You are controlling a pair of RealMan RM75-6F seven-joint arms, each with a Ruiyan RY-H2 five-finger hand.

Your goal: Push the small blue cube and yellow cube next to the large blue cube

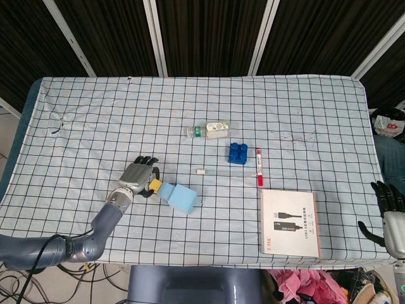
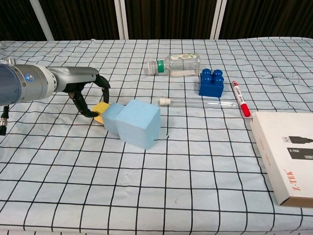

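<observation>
The large light-blue cube [image 1: 184,199] [image 2: 139,123] lies left of the table's middle. The small blue cube [image 1: 165,190] [image 2: 112,117] touches its left side. The yellow cube [image 1: 153,184] [image 2: 100,110] is pressed against the small blue cube's left face. My left hand [image 1: 140,177] [image 2: 89,92] arches over the yellow cube's left side, fingers curved and apart, a fingertip touching the cube. My right hand [image 1: 390,213] hangs at the table's right front corner, fingers spread, holding nothing.
A clear bottle [image 1: 209,130] [image 2: 174,65] lies behind the cubes. To the right are a dark blue toy brick [image 1: 238,153] [image 2: 211,82], a clear tube [image 2: 195,103] and a red marker [image 1: 258,166] [image 2: 240,99]. A white box [image 1: 290,222] [image 2: 288,156] sits front right.
</observation>
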